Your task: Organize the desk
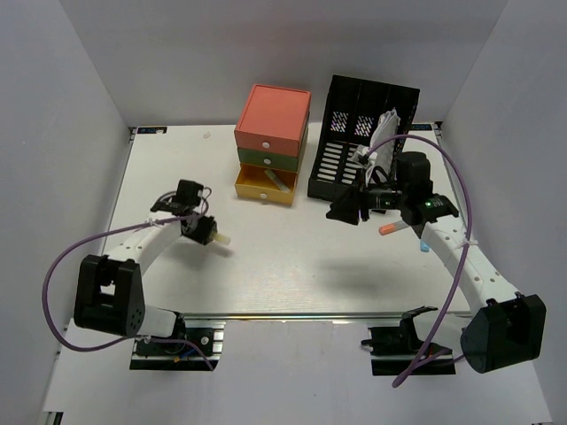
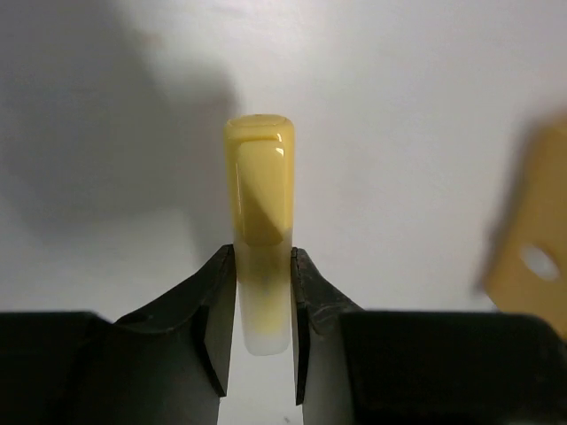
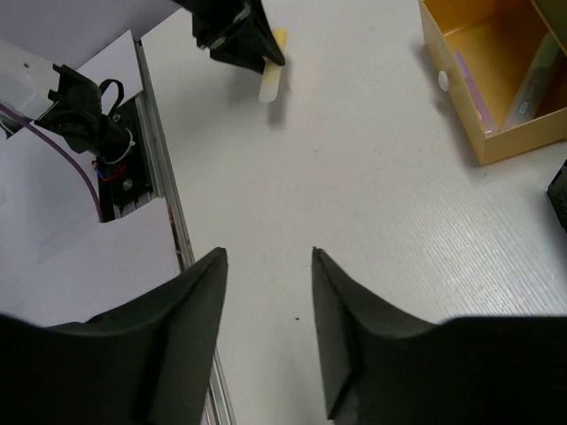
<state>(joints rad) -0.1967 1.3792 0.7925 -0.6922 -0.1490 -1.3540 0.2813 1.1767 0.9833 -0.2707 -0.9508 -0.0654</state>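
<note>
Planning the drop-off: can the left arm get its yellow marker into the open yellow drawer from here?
Probably yes. The left gripper is shut on the yellow marker, and only bare desk lies between it and the open yellow drawer. The right gripper sits off to the side.

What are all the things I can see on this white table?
desk: one, white, beneath everything.
drawer box: one, orange, green and yellow, far middle; yellow bottom drawer open.
file rack: one, black, right of the box, white item inside.
highlighter: one, yellow, in the left jaws.
orange-capped pen: one, on the desk by the right arm.
blue-tipped pen: one, beside it.
left arm: one, white and black, jaws shut on the highlighter.
right arm: one, white and black, jaws open, empty.
</note>
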